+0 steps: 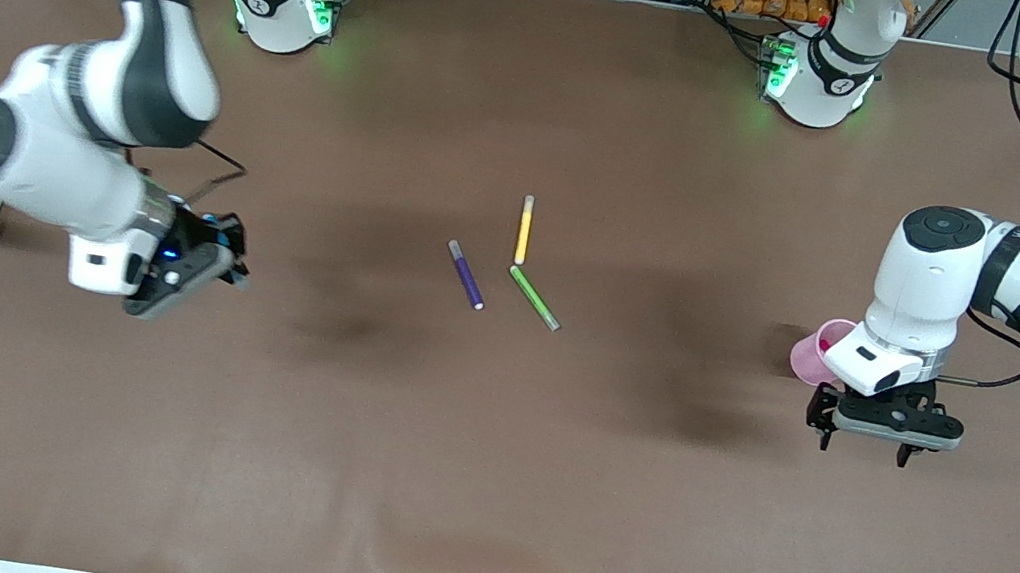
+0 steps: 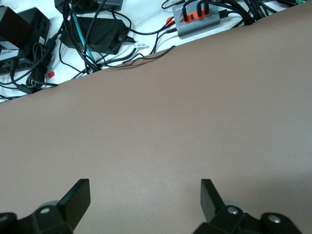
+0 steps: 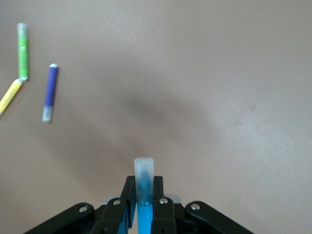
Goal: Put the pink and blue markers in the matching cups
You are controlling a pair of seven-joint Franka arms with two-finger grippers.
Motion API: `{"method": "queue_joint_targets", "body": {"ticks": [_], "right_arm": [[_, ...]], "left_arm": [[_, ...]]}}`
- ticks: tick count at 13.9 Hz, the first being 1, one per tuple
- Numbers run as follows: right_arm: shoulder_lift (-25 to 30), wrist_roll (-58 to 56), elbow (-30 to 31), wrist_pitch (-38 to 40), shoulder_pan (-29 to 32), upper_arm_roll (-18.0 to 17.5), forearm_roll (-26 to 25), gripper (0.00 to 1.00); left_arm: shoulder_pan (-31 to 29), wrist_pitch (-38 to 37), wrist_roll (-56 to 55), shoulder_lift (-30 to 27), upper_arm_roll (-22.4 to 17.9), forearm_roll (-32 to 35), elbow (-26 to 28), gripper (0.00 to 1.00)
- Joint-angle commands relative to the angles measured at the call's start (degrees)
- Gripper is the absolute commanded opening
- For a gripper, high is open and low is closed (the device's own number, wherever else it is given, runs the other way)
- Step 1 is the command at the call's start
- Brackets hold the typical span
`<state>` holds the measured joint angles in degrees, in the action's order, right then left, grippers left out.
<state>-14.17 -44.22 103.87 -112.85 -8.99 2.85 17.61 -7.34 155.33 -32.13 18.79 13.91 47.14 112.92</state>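
Right tool [image 1: 221, 259]: up over the desk's right-arm end, pinching the blue marker [image 3: 144, 187] — greyish cap end poking out past the fingertips in the right wrist view.
Blue cup: not visible in any view; cannot say where it stands.
Middle of desk: purple marker [image 1: 466, 274], yellow marker [image 1: 525, 229] and green marker [image 1: 535, 297] lying loose, yellow and green nearly touching end to end. None belong to the task.
Pink cup [image 1: 811, 350]: at the left-arm end, partly hidden under the left arm's wrist. A magenta patch shows inside — probably the pink marker, not certain.
Left tool [image 1: 863, 438]: fingers spread, nothing between them, hanging over bare desk just beside the pink cup. Left arm is moving.
Step in hand: carry blue marker to its cup. Bring the marker upright over the mouth, lower it inside the rim before letting go; the light cup may tip if the rim is knocked.
Desk [image 1: 480, 484]: brown, matte, slight ripple at the edge nearest the front camera.
Room: cables and power bricks off the desk edge, seen in the left wrist view; a white stand by the right arm.
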Motion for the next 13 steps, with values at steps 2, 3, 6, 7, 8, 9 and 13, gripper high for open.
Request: {"method": "queue_joint_targets", "body": {"ticks": [2,3,6,7,8,9,13], "right_arm": [[1.51,-14.36,0.46,7.1,6.86,-1.0,8.9,0.0],[1.34,-19.19,0.55,8.6,8.54,-1.0,11.28,0.0],[0.81,-30.28,0.9,14.22,12.76,-1.0,14.02,0.0],[0.55,-34.14,0.9,15.37,14.16,-1.0,14.64,0.0],[0.02,-38.53,0.9,15.64,15.57,-1.0,15.42,0.0],[-1.11,-43.1,0.9,15.65,16.89,-1.0,16.48,0.0],[-4.99,-56.4,0.9,15.65,20.67,-1.0,19.3,0.0]], "left_arm": [[-0.21,-10.01,8.12,-1.38,3.03,-9.5,-4.18,1.0],[-0.39,-14.75,10.22,-1.39,4.44,-12.22,-6.38,1.0],[-0.39,-23.99,17.6,-2.17,5.07,-21.71,-11.39,1.0],[-0.39,-26.46,19.54,-2.26,5.07,-23.56,-12.89,1.0],[-0.39,-28.66,20.43,-2.35,5.07,-24.63,-14.12,1.0],[-0.31,-30.68,20.7,-2.35,5.07,-25.25,-15.35,1.0],[1.36,-38.24,22.45,-5.33,4.9,-27.45,-17.65,1.0]]}}
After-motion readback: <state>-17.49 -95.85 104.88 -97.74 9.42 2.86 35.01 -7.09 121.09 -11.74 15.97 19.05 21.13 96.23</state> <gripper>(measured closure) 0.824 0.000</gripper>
